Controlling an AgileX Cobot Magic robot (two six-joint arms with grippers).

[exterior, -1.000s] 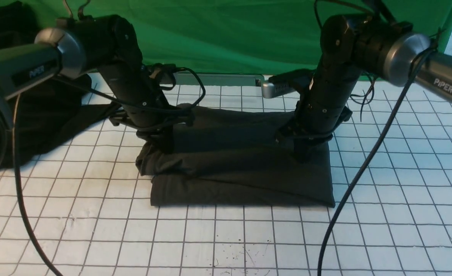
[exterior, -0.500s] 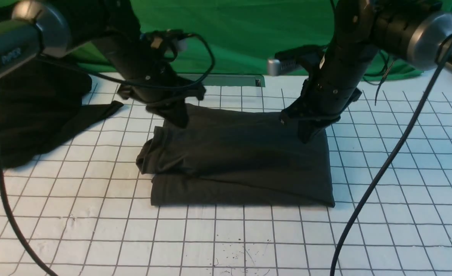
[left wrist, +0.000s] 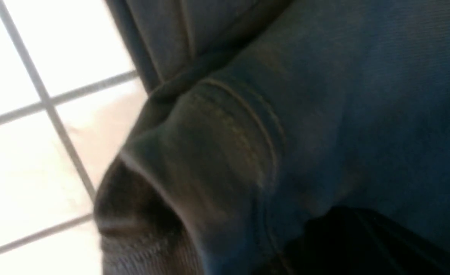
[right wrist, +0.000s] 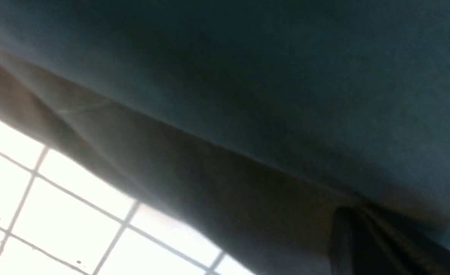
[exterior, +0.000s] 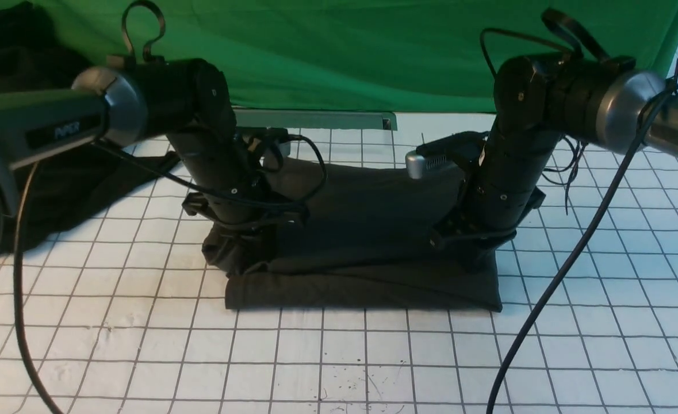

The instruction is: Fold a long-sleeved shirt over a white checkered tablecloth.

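Item 1, left fingers (exterior: 245, 260): I read them down at the shirt's left end, buried in the bunched cloth. They are together; the left wrist view shows only a dark tip against a stitched hem.

Item 2, right fingers (exterior: 477, 260): down on the top layer near the shirt's right end. They too are shut; the right wrist view gives one dark tip against cloth.

Item 3, long-sleeved shirt (exterior: 367, 230): dark charcoal, folded to a thick rectangle at the centre of the bench. Long axis runs 9 to 3 o'clock. An upper layer stops short of the near edge, leaving a lower strip exposed toward 6 o'clock. No print visible.

Item 4, governing relation: the shirt lies directly under both sets of fingers, one arm at each end, neither nearer. I judge any coming move would run across the long axis, toward 6 or 12 o'clock.

Item 5, white checkered tablecloth (exterior: 339, 356): covers the bench.

Item 6, heap of plain black cloth (exterior: 57, 190): at 10 o'clock, apart from the shirt.

Item 7, green backdrop (exterior: 339, 52): at 12 o'clock.
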